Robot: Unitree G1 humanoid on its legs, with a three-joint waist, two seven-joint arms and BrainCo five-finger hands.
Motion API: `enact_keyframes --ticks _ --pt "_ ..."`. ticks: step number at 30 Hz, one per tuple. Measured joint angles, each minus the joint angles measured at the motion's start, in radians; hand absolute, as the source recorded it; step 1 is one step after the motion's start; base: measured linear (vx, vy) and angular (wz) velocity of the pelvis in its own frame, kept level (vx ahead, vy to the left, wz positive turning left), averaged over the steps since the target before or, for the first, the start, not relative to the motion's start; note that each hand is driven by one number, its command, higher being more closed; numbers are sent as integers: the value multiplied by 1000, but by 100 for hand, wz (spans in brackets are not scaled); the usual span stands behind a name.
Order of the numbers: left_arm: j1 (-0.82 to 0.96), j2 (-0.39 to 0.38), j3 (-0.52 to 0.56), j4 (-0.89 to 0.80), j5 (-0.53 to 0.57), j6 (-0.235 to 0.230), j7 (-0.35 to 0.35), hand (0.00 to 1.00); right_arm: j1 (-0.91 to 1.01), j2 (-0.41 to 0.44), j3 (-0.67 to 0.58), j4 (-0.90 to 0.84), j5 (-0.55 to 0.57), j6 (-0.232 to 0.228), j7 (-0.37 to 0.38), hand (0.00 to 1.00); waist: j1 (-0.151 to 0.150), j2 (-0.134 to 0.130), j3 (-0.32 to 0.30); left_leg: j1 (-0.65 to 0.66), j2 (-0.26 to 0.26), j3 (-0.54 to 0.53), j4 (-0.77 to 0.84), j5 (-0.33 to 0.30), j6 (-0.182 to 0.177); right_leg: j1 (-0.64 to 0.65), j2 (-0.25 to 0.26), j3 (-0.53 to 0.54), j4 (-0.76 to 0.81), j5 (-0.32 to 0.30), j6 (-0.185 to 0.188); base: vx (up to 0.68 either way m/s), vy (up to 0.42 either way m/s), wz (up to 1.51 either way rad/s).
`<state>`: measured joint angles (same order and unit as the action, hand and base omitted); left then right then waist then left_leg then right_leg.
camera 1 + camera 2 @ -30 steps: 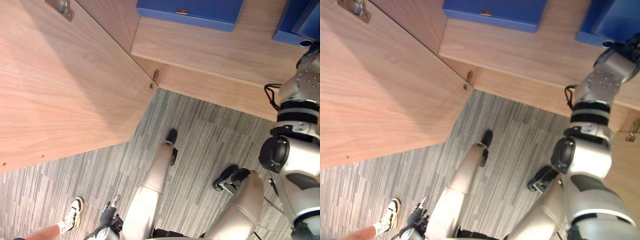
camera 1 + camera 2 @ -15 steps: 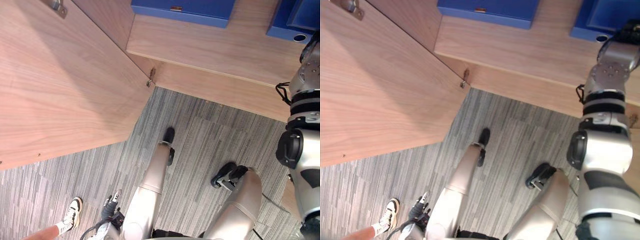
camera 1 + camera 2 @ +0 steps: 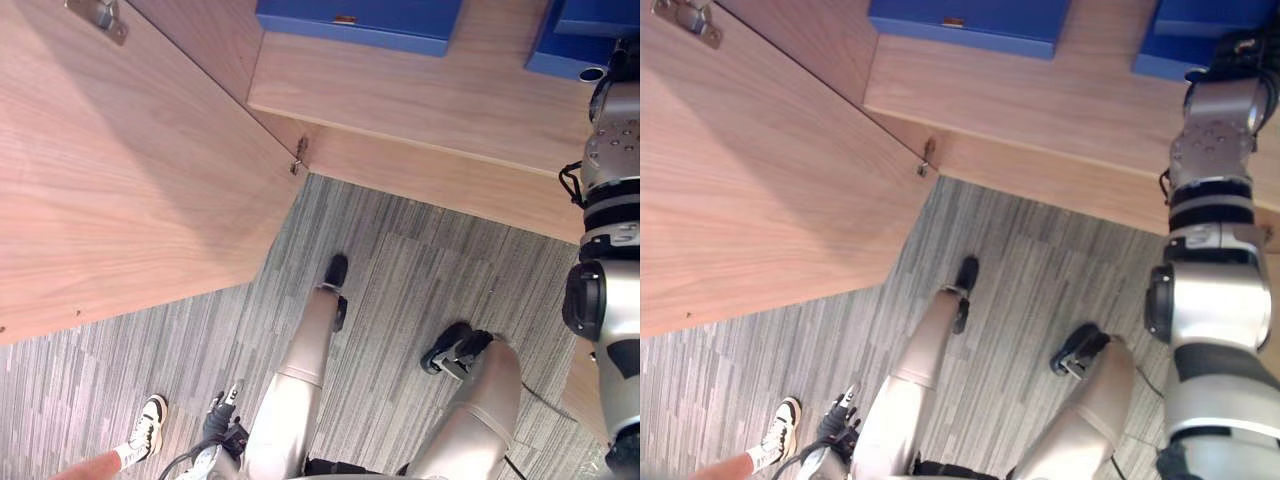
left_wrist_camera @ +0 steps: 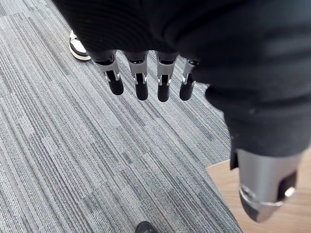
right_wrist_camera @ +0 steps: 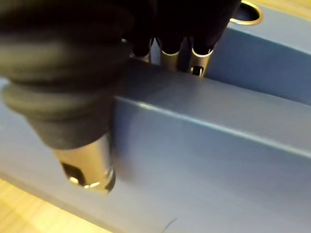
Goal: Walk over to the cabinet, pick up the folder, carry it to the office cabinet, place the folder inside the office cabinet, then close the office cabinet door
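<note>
Three blue folders lie on the cabinet's wooden shelf (image 3: 420, 100), two of them stacked on the right. My right arm reaches up to the right-hand folders (image 3: 1175, 45), and my right hand (image 3: 1240, 48) is at their near edge. In the right wrist view the hand (image 5: 63, 73) sits right against one folder's blue face (image 5: 218, 141), reaching over its top edge. How it holds the folder is hidden. The third folder (image 3: 360, 18) lies further left on the shelf. My left hand (image 3: 222, 410) hangs low by my side, with straight fingers (image 4: 141, 82) over the carpet and nothing in it.
The cabinet's wooden door (image 3: 120, 170) stands wide open on my left, its hinge (image 3: 300, 155) at the shelf's corner. Grey striped carpet (image 3: 420, 270) lies below. A person's white shoe (image 3: 148, 425) stands at the lower left, close to my left hand.
My right forearm has swung more upright and further right, while its hand stays at the right-hand folders. The whole view has shifted a little. My left hand has not moved.
</note>
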<state>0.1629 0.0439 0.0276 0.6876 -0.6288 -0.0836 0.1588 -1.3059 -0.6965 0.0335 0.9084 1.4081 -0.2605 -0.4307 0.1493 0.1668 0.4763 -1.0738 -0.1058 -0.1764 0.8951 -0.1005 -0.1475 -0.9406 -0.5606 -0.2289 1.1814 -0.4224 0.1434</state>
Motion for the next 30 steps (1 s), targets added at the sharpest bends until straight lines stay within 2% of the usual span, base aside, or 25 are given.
enact_keyframes --ticks 8,16,22,30 --pt "16 15 -18 -19 0 13 11 0 0 -8 65 28 -31 43 23 0 -4 0 3 27 10 4 -21 3 1 25 8 -7 -25 10 -2 147 5 -3" --pt "53 21 -47 -172 -11 7 -19 0 1 -3 78 39 -54 55 27 0 -8 14 8 68 23 14 -58 10 8 63 23 -12 -74 32 5 133 18 -5" --pt "53 22 -56 -187 -28 7 -25 0 -1 -3 77 71 -54 67 23 0 -11 15 8 108 41 32 -97 16 22 108 40 -22 -142 63 -3 149 35 -10" --pt "53 22 -57 -183 -28 4 -33 0 -31 -2 89 111 -102 115 12 0 -21 15 7 133 60 59 -130 21 37 132 57 -21 -200 95 -5 115 47 -9"
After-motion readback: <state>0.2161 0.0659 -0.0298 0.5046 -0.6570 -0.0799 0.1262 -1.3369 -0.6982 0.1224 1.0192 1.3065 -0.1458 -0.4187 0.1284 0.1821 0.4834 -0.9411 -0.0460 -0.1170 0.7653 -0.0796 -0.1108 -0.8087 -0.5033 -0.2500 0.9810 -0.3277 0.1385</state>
